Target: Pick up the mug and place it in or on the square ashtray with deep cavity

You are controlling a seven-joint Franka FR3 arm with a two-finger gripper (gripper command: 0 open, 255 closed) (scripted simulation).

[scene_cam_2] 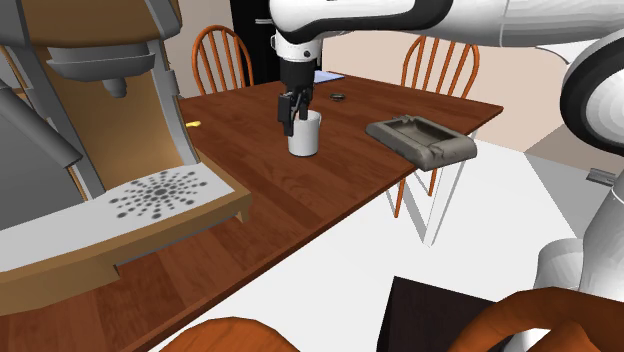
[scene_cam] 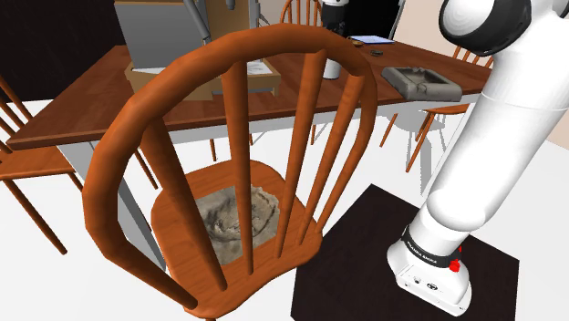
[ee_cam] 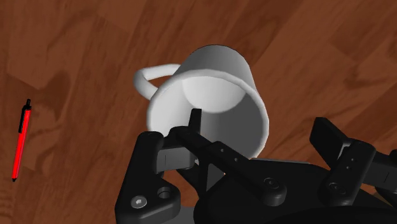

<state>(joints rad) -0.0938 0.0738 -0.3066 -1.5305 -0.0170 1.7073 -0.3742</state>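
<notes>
Now gripper (scene_cam_2: pixel 291 122) hovering over rim of white mug (scene_cam_2: pixel 305 142), fingers (ee_cam: pixel 331 137) spread, pinching nothing. Mug standing upright on wooden desk (scene_cam_2: pixel 300 205), grey ashtray (scene_cam_2: pixel 445 150) lying nearby, apart.

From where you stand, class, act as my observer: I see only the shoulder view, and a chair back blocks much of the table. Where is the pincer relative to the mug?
Observer: The pincer hangs at the rim of the white mug.
Operator: Is it shut?
Observer: No; the wrist view shows its fingers apart, one over the opening, one outside the wall.
Operator: Anything lying nearby?
Observer: A red pen lies flat on the table on the side of the mug's handle, apart from it.
</notes>
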